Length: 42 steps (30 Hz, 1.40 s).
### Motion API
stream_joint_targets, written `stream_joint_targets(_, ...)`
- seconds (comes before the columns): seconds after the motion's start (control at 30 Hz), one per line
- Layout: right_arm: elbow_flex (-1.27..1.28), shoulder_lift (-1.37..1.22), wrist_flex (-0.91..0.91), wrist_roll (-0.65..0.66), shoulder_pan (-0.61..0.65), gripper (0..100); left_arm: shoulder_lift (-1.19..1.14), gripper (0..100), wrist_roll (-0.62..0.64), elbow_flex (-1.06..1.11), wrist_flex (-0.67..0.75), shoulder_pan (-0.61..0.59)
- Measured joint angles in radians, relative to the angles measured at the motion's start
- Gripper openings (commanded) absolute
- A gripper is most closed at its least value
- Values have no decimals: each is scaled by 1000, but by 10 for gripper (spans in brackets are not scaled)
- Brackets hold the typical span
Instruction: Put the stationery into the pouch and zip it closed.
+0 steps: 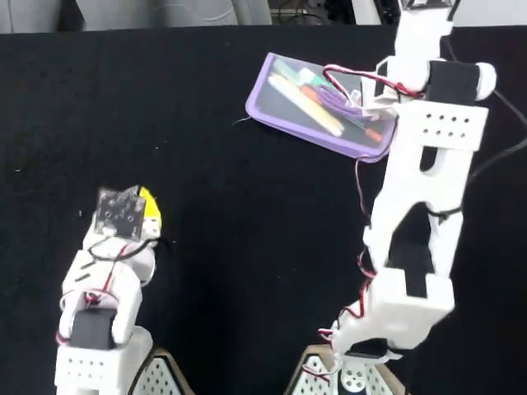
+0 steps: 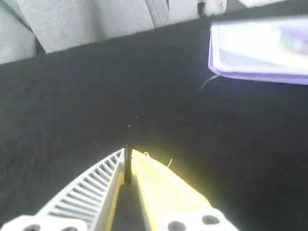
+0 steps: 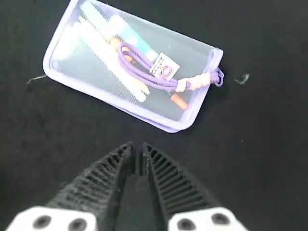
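A clear pouch with lilac trim lies flat on the black table at the back right. Several pens and markers show through its mesh, and a purple cord with a tag rests on top. My right gripper hangs above the table just beside the pouch's long edge, its black fingers shut with nothing between them. Near the front left, my left gripper is held well above the bare table, its white and yellow fingers shut and empty. The pouch is far off from it.
The black cloth covers the whole table. The right arm's white links rise over the right side and overlap the pouch's end. Both arm bases stand at the front edge. Grey fabric lies beyond the table's far edge.
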<state>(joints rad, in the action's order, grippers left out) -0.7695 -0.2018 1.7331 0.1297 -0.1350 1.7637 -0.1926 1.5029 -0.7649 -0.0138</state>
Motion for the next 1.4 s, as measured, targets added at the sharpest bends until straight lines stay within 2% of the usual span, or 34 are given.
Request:
stream_joint_targets(0.07,57,43,0,-21,0,11,15,29,11,-2,-77,0)
stream_joint_targets(0.4,393,308,-14,-32,60,11,54,29,21,41,-229,-37)
stream_joint_targets(0.8,905,703,-227,-32,64,11,55,30,21,80,-381,-38)
stream_joint_targets(1.13,1318,1022,-390,-32,64,11,55,30,21,121,-387,-147)
stream_joint_targets(1.4,1674,1206,-560,-35,68,11,60,30,23,164,-387,-149)
